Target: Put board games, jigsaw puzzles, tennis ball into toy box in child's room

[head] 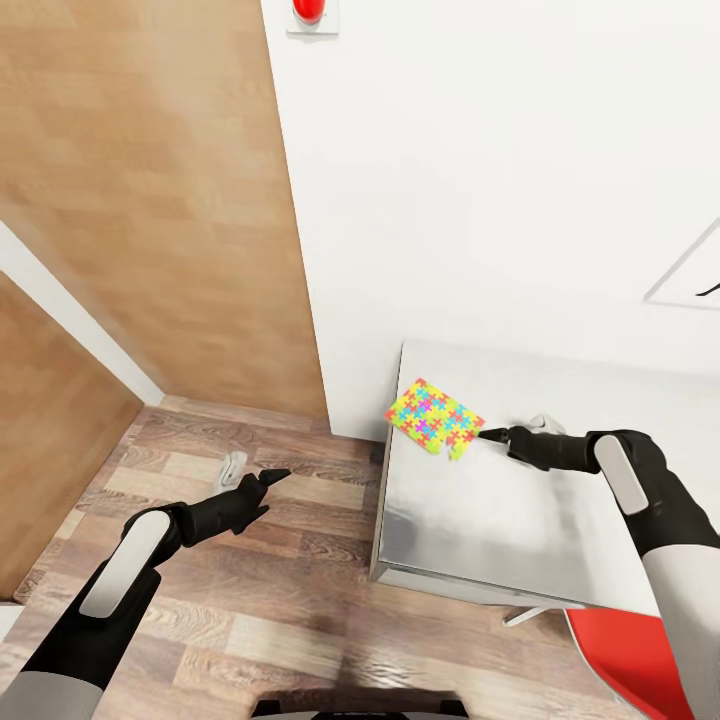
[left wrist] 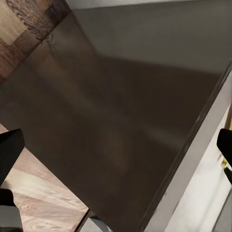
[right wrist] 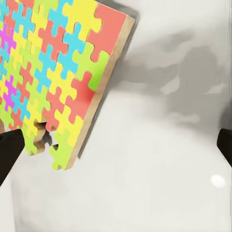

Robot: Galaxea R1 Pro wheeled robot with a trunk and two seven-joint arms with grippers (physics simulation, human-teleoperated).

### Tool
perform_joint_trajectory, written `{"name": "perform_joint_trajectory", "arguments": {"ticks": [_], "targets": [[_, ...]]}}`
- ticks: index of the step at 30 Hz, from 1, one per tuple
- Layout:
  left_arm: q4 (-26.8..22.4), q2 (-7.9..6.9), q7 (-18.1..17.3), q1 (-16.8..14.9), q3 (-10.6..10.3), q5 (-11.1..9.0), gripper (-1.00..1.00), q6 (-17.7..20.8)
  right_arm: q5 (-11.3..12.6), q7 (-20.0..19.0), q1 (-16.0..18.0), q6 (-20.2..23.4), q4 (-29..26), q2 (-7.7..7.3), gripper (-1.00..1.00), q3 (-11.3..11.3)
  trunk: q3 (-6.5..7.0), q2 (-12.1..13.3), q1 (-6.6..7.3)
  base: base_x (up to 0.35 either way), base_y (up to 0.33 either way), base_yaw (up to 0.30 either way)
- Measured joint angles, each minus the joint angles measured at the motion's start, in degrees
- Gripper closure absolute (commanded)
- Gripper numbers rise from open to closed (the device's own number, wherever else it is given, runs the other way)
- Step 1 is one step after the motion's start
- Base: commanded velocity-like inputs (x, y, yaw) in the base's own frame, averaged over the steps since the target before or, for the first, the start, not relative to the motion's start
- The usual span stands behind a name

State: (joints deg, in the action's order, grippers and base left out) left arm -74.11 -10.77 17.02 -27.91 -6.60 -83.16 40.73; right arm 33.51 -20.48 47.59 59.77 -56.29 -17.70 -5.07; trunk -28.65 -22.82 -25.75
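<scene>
One jigsaw puzzle (head: 435,417) (right wrist: 53,72), a thin square of bright interlocking pieces, lies near the far left corner of the light grey table (head: 480,530) (right wrist: 145,193). My right gripper (head: 485,434) (right wrist: 116,150) reaches over the tabletop to the puzzle's near right corner. It is open, and one fingertip (right wrist: 9,154) sits right at that corner. My left gripper (head: 272,476) (left wrist: 116,150) is open and holds nothing. It hangs over the wood floor left of the table, facing the table's dark side panel (left wrist: 121,106). The toy box, board games and tennis ball are out of view.
A white wall (head: 500,180) rises directly behind the table, with a picture frame (head: 690,270) at the right. A wood panel (head: 150,200) stands at the left. A red chair (head: 630,660) sits by the table's near right edge. Plank floor (head: 250,600) lies left of the table.
</scene>
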Motion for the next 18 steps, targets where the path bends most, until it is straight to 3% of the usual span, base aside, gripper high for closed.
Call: {"name": "perform_joint_trajectory", "arguments": {"ticks": [18], "targets": [[0.0, 0.00, -0.1, 0.0, 0.0, 0.0, -1.00, 0.1, 0.0, 0.6, 0.4, 0.0, 1.0, 0.12, -1.00, 0.0, 0.00, 0.0, 0.00, 0.000, 0.000, 0.016]]}}
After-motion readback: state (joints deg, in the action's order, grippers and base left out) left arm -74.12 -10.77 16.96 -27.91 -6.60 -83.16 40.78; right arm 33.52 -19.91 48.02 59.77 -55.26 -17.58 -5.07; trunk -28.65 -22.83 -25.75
